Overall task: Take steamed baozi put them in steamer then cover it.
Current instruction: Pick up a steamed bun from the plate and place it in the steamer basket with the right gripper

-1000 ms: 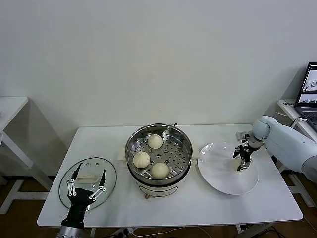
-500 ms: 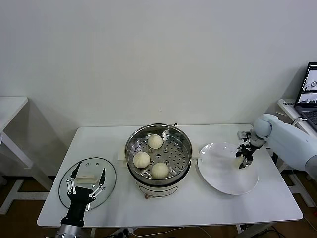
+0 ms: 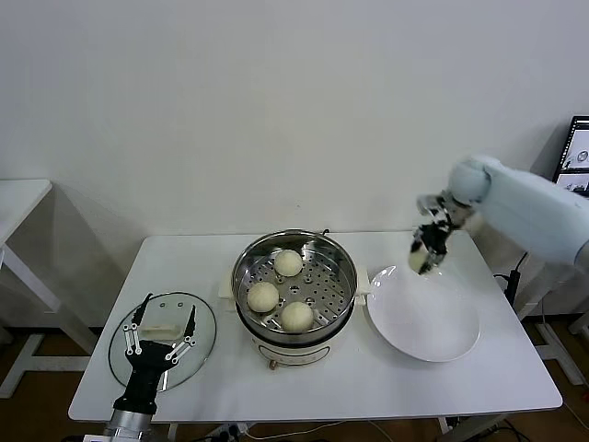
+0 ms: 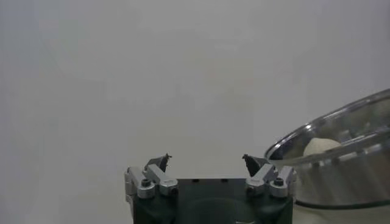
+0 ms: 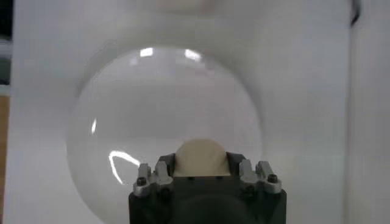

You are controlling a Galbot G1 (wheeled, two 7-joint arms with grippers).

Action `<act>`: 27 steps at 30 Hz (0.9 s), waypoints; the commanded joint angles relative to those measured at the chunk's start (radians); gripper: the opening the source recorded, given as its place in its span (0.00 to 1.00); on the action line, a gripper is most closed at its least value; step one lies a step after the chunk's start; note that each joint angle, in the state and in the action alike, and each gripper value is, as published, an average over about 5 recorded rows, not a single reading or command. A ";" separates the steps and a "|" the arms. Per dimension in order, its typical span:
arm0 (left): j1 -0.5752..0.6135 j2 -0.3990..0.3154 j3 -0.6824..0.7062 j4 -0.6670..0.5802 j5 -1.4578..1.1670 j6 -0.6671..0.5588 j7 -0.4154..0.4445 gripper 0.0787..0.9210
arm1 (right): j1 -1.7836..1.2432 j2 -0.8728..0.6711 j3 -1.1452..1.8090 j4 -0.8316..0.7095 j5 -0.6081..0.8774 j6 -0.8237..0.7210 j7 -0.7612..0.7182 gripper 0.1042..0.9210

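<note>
right pincer (image 3: 427, 250) clamped on baozi (image 3: 420, 261), above plate (image 3: 433, 331) | left pincer (image 3: 162, 342) spread wide, over lid (image 3: 204, 322)

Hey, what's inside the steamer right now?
Three steamed baozi sit on the perforated tray of the steamer. Whatever lies beneath that tray is hidden. The fourth bun is in the right gripper, above the plate.

Bright, even light; soft shadows on the worktop (image 3: 368, 387); glare streaks on the plate (image 5: 122, 161); right arm motion-blurred.
</note>
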 commanded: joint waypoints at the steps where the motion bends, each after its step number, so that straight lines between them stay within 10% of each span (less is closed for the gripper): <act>1: -0.006 0.002 0.005 -0.002 -0.001 0.003 -0.001 0.88 | 0.337 0.189 -0.230 0.272 0.311 -0.073 -0.032 0.62; 27: 0.002 -0.005 -0.022 -0.001 -0.010 -0.005 -0.012 0.88 | 0.133 0.348 -0.294 0.182 0.203 -0.125 0.087 0.60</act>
